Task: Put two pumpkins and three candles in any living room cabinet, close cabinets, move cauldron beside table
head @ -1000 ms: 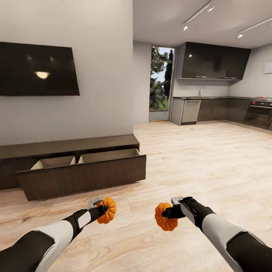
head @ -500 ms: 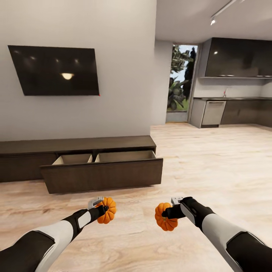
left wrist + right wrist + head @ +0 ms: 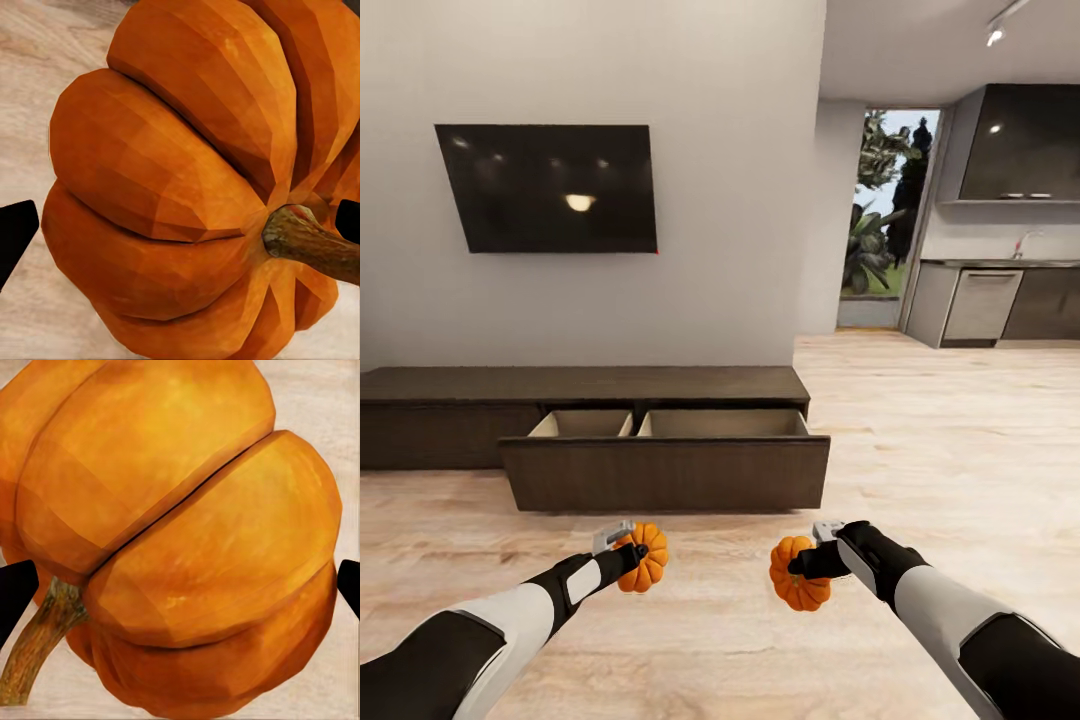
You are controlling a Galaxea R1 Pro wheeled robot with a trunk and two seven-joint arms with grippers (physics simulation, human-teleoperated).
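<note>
Now the view has swung, so the cabinet (image 3: 660,470) with its open drawer sits straight ahead across bare floor (image 3: 920,470). Left claw (image 3: 632,552) grips one pumpkin (image 3: 645,557); right claw (image 3: 806,565) grips the other pumpkin (image 3: 796,575).

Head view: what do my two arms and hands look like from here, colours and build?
Both arms match: black upper sleeves, glossy white forearm shells, then black wrist sections. The left hand and right hand are black, each with a small light-grey bracket on top. No cables or markings are visible.
</note>
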